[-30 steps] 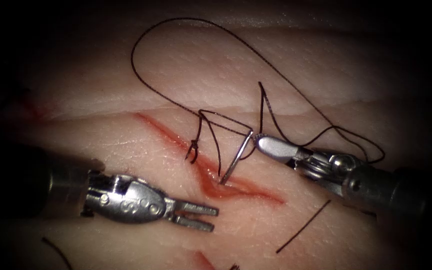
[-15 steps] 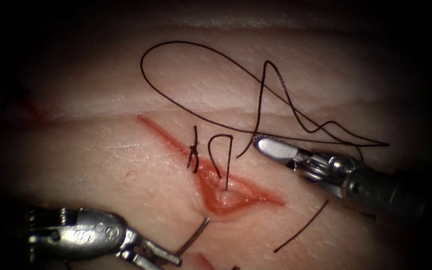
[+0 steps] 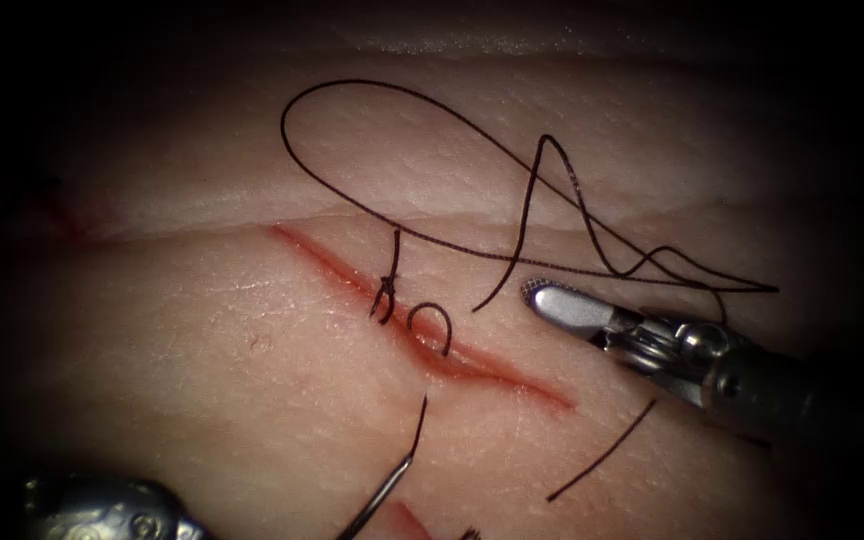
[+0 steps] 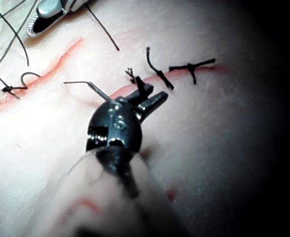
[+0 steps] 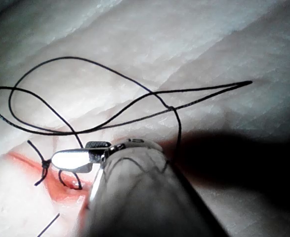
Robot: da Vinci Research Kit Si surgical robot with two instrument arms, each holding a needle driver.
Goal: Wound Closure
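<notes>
The left claw (image 4: pixel 152 98) grips the needle (image 3: pixel 384 490) near one end, left of the cut (image 3: pixel 492 365) and clear of the tissue (image 3: pixel 202 320), a hold that keeps the thread (image 3: pixel 418 428) trailing from the needle up toward the cut. A small loop of thread (image 3: pixel 432 325) arches over the cut beside a tied knot (image 3: pixel 385 292). Right of the cut, the right claw (image 3: pixel 567 305) hovers open and holds nothing, near the slack thread looped across the tissue. A cut end (image 3: pixel 602 452) lies below it.
</notes>
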